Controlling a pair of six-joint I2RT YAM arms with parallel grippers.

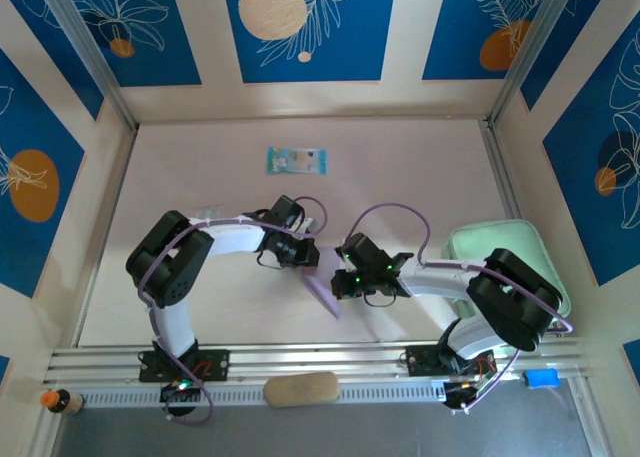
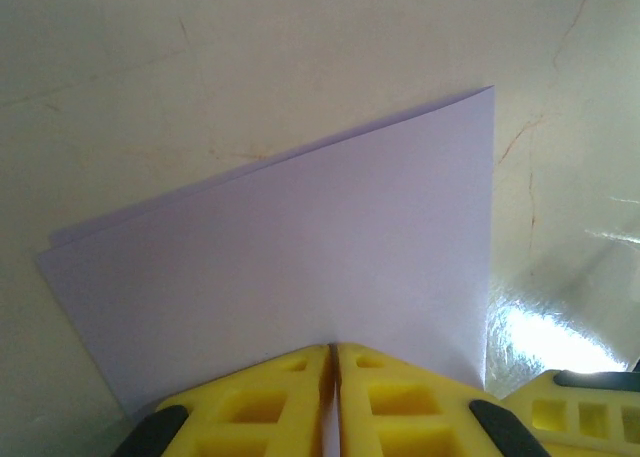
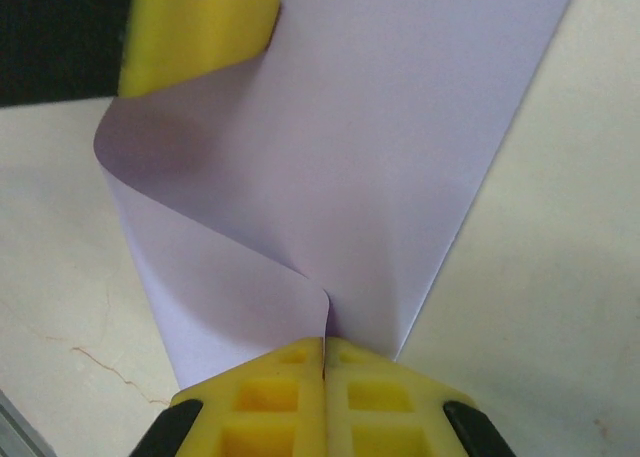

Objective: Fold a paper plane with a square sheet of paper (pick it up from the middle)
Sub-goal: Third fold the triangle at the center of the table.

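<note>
The square sheet of paper (image 1: 322, 289) is between the two arms, over the near middle part of the table (image 1: 200, 177), and it is doubled over on itself. The left jaws are still slightly open at one edge of it. In the left wrist view the yellow tips nearly meet at the lilac paper (image 2: 300, 247). The right jaws are clenched, grasping the sheet (image 3: 350, 127) from the opposite side.

I think both arms are to hold it so that the two layers cannot slide apart while the first fold is formed. One arm alone would let such thin paper hang down.

The sheet is plain pale lilac, with straight edges. At its far edge in the left wrist view, two layers show, a little out of line. In the right wrist view the bend at the left is a soft round curl, not a sharp crease, and a small buckle stands just by the jaws. I cannot tell if the paper touches the table. It is not yet a plane.
</note>
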